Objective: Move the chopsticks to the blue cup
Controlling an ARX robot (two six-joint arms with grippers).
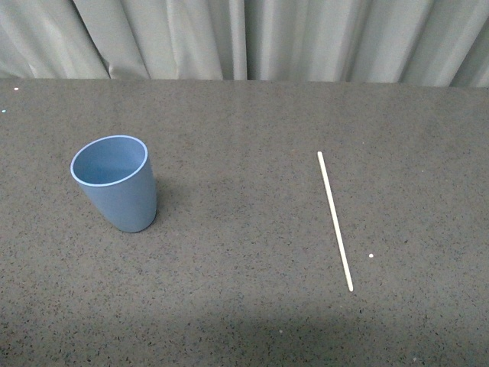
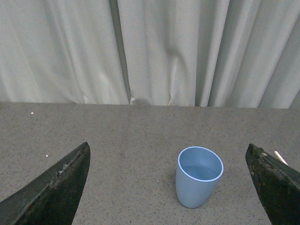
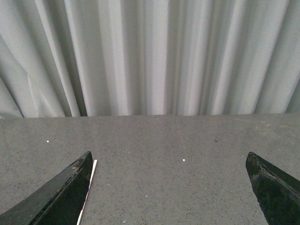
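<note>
The blue cup [image 1: 116,183] stands upright on the dark speckled table at the left. It also shows in the left wrist view [image 2: 198,176], between the two black fingers of my open left gripper [image 2: 168,187] and some way ahead of them. The chopstick [image 1: 335,219] lies flat on the table at the right, running from far to near. In the right wrist view the chopstick [image 3: 89,185] lies well below and ahead of my open, empty right gripper [image 3: 168,187]. A tip of the chopstick [image 2: 280,158] peeks past a left finger. Neither arm shows in the front view.
A pale pleated curtain [image 1: 244,38] hangs along the table's far edge. A small white speck [image 1: 371,255] lies on the table just right of the chopstick's near end. The table [image 1: 244,306] is dark grey and speckled.
</note>
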